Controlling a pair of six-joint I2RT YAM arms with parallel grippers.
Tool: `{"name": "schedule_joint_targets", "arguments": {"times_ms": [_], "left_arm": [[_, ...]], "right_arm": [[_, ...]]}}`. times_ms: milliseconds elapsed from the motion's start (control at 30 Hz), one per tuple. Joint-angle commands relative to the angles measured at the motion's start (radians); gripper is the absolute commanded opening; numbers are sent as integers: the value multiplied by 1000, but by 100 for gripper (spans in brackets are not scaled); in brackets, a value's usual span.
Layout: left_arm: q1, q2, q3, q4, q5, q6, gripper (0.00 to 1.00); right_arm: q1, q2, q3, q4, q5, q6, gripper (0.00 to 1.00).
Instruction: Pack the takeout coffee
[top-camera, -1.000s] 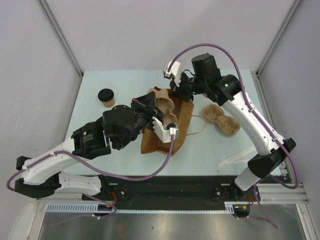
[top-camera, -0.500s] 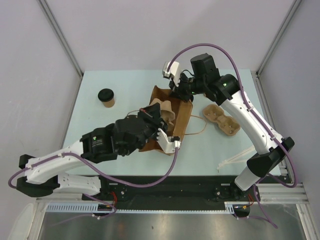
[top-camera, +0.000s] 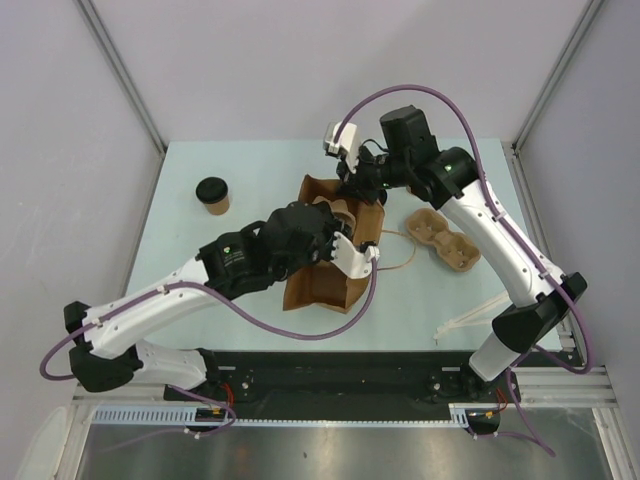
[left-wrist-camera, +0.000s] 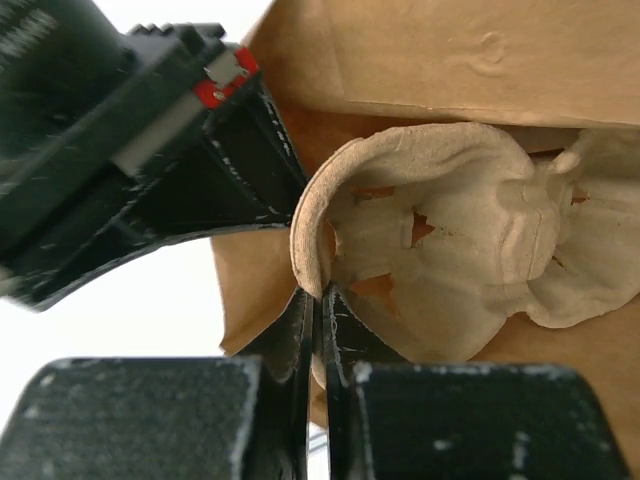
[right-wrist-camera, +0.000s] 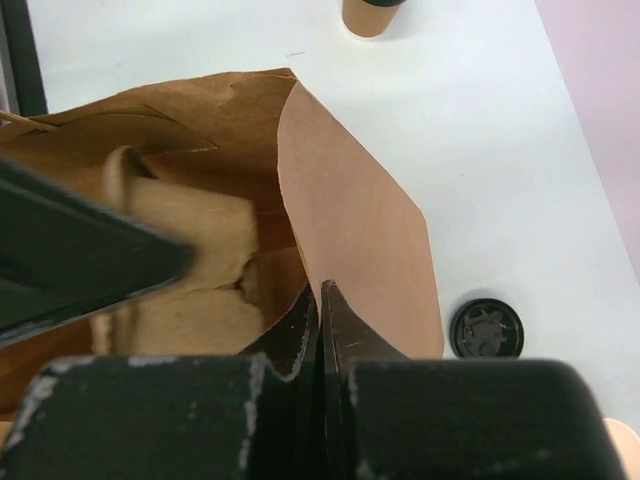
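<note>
Takeout coffee (top-camera: 212, 196): tan cup w/ dark top, upright at far-left of table (top-camera: 250, 165), well apart from everything, untouched; also seen at top edge of the right wrist view (right-wrist-camera: 368, 12). Brown paper bag (top-camera: 315, 290) stands upright mid-table, mouth facing up. Left gripper (left-wrist-camera: 318, 295) is nipped tight on the rim of a pulp tray (left-wrist-camera: 450, 260), jaws nearly together w/ only the thin rim btwn them; the tray sits in the bag mouth and fills most of it. Right gripper (right-wrist-camera: 320, 295) is pinched closed on the bag's upper wall, holding that flap up at the mouth. In the way: left arm stretches diagonally across the table btwn cup and bag and covers part of the bag; the tray blocks the opening. Around: second pulp tray (top-camera: 443, 240) just right of the bag, apart from it; small black lid (right-wrist-camera: 487, 329) flat on the table near the bag's side; pale thin sticks (top-camera: 468, 318) near right-front edge.
</note>
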Motion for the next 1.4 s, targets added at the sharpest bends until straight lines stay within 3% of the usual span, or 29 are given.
{"name": "schedule_joint_targets", "arguments": {"times_ms": [0,267,700,1133,1367], "left_arm": [[36,0,-8,42,60,-49,4],[105,11,-57,67,140,-84,3],[220,174,104,-84,284,-118,5],[309,353,341,-357,433,-131,8],[317,365,381,-348,461,-125,29]], "right_arm": [[-7,21,33,-47,-87,23,0],[-34,38,39,-57,-154,40,0],[-85,127,124,-80,-208,42,0],[-117,181,171,-92,-242,39,0],[-126,196,185,-93,-256,40,0]]}}
